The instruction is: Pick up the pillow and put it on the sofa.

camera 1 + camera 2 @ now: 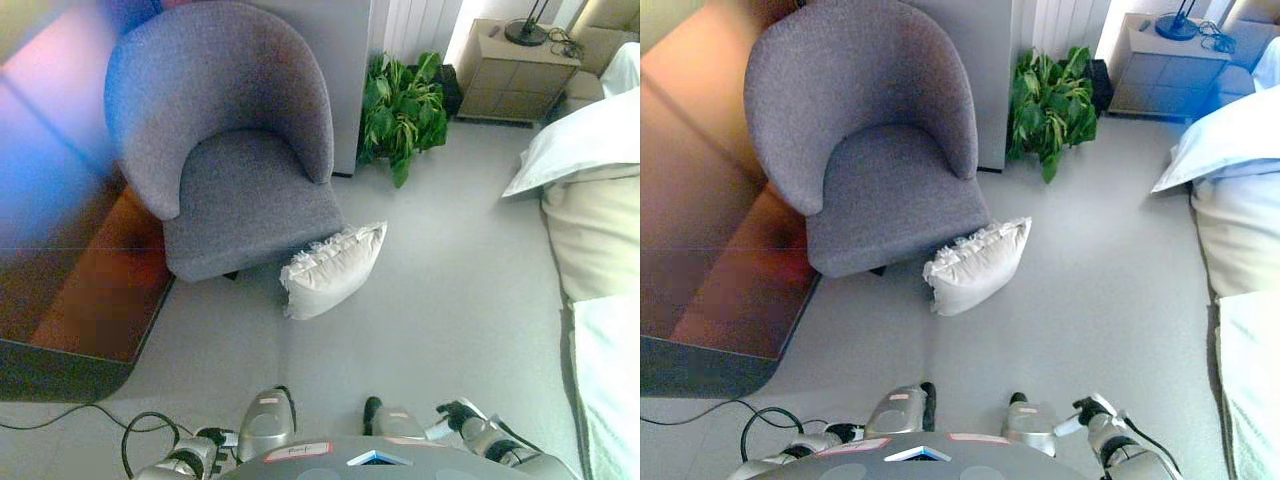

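One pillow point(335, 268) lies on the floor, leaning against the front right corner of the grey chair point(235, 150) and touching its seat edge. We treat that chair as the sofa the task means. We stand well back from the chair, with bare floor between us and the pillow.

We judge the reach has not begun, so several things could go wrong. The pillow is soft and frilled along one edge, so a shallow pinch on the ruffle may slip or let it sag and drop. Because it rests against the chair, a push from the front could wedge it under the seat edge instead of lifting it. A plant point(402, 108) stands beyond the chair, near its right side, and a wide swing could brush its leaves.

Our left hand point(185, 458) and right hand point(1095, 412) show only at the bottom edge, both far from the chair. Neither touches anything we can see, and we cannot tell how far the fingers are spread.
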